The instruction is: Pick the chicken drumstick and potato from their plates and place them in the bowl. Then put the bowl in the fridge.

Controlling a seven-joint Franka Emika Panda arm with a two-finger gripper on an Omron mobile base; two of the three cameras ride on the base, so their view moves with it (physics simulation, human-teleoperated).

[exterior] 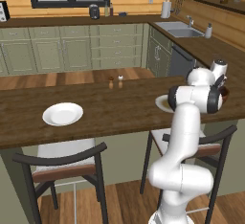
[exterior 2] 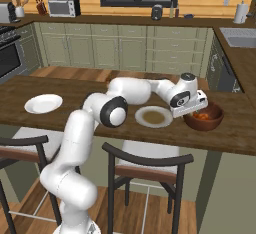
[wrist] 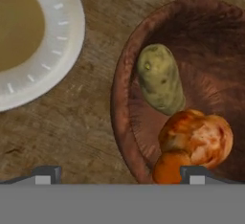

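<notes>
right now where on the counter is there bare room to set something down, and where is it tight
Bare wood runs between the white plate and the olive-centred plate, and beyond both toward the two small shakers. It is crowded at the right end, where the gripper hangs over the bowl holding the potato and drumstick, close beside the olive-centred plate.

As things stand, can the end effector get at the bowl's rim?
Probably yes: the end effector hangs open right over the near rim of the bowl, nothing between them; the potato and drumstick lie inside.
</notes>
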